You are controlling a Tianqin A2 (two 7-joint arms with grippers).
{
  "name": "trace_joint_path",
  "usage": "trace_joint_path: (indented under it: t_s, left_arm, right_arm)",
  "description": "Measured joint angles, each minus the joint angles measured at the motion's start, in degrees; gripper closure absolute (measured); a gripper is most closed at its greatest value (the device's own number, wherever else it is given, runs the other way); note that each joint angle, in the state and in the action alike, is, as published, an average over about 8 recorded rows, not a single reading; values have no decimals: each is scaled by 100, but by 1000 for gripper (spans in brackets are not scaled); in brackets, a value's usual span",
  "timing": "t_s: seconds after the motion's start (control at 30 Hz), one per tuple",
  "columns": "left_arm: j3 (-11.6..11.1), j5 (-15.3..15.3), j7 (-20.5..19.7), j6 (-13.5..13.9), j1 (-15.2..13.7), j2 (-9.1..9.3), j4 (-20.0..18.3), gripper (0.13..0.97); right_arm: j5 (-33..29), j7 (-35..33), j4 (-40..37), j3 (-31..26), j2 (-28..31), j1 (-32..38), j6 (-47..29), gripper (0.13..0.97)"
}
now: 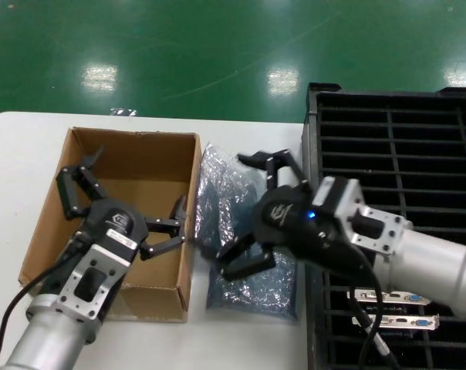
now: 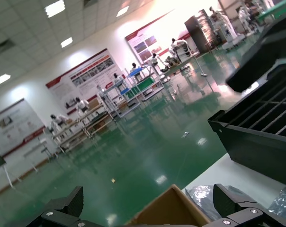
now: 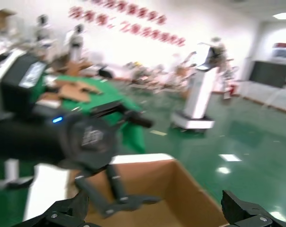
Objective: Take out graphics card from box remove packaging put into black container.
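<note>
Cardboard sits at the left of the white table (image 1: pixel 241 339): the box (image 1: pixel 152 166) lies open-topped, brown, its inside looking bare where the arm does not cover it. The left gripper (image 1: pixel 123 202) hangs over the box's near half, its black fingers (image 1: pixel 77 189) spread wide, one pair reaching toward the far left wall, the other out over the right wall, holding nothing. Just right of the box, touching or nearly touching its side, lie crinkled grey-silver bags, the packaging (image 1: pixel 248 289), stretched from the far edge of the table toward the near edge. The right gripper (image 1: pixel 252 212) hovers above the middle of that plastic, jaws apart and nothing between them; a small blue light glows on its dark body. To the right stands the black container (image 1: pixel 387 146), its slats running crosswise, rim just beside the bags. Near its front end, silver brackets with blue and white ports show in the slots: graphics cards (image 1: pixel 395 308) standing on edge, partly hidden behind the right arm.
</note>
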Motion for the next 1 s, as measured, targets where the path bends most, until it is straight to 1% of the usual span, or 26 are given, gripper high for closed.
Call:
trace_joint_path:
  t_s: [0.83,0.93,1.0]
  left_arm:
    - [122,-2968,47,-835,251,-489,880,132]
    - [135,-3301,52,-929,279,-543,979,132]
    - [142,-3469,55,-976,294,-571,1029,132]
  right_arm:
    - [1245,-1490,-28,2209,-655,-2782,3014,129]
    - [1385,-1657,-31,2458,-729,-3095,3353,129]
    - [1455,-1742,-33,2583,-766,-3252,3523,129]
